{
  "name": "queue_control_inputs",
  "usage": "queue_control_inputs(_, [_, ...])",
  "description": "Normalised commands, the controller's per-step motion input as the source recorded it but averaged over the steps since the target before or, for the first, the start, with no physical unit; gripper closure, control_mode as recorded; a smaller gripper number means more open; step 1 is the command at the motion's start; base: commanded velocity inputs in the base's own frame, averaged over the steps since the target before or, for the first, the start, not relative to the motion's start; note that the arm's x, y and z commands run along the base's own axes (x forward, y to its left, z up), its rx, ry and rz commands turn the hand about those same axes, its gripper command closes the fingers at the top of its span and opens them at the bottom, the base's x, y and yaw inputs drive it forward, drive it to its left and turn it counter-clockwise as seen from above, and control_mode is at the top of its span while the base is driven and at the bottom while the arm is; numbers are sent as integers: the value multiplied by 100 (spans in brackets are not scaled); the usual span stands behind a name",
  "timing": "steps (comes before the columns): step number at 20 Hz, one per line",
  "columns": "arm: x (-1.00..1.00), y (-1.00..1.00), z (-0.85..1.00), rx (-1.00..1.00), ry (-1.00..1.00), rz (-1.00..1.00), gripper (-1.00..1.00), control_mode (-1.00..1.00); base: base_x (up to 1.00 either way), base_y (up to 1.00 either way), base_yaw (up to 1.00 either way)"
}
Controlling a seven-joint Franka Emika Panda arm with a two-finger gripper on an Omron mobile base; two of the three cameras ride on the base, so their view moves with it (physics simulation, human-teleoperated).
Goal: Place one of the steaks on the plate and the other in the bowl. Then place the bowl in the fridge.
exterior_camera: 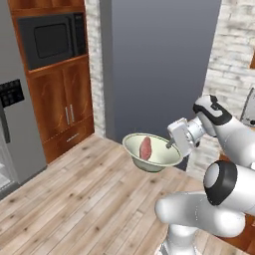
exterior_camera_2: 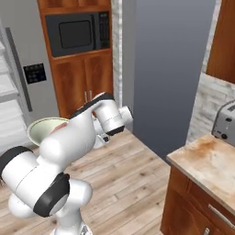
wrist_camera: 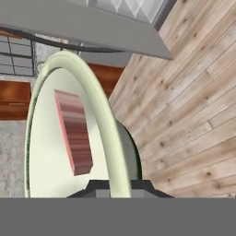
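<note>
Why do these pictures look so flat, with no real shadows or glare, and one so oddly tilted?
Left base view: even rendered light, bowl with steak casts no shadow on the floor. Right base view: soft, slightly blurred, arm blocks most of the bowl. Hand view: rolled sideways, the bowl's rim looms large and stretched at the tool.

In the right base view, the arm (exterior_camera_2: 69, 137) hides most of the bowl (exterior_camera_2: 43, 125).

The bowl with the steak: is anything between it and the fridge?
Nothing visible: the pale green round bowl, gripped at its rim and carrying the red steak, hangs over bare wooden floor before the grey fridge.
</note>
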Motion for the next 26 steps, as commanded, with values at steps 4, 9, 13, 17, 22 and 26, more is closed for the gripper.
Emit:
queue_control_inputs(4, [0, 0, 0, 0, 0, 0, 100, 100, 42, 36, 21])
queue_control_inputs(9, [0, 0, 0, 0, 0, 0, 100, 100, 50, 34, 22])
queue_control_inputs(13, [0, 0, 0, 0, 0, 0, 100, 100, 50, 29, 23])
queue_control_inputs(17, [0, 0, 0, 0, 0, 0, 100, 100, 53, 21, 24])
queue_control_inputs(22, [0, 0, 0, 0, 0, 0, 100, 100, 57, 19, 25])
queue_control_inputs(26, [0, 0, 0, 0, 0, 0, 100, 100, 59, 17, 25])
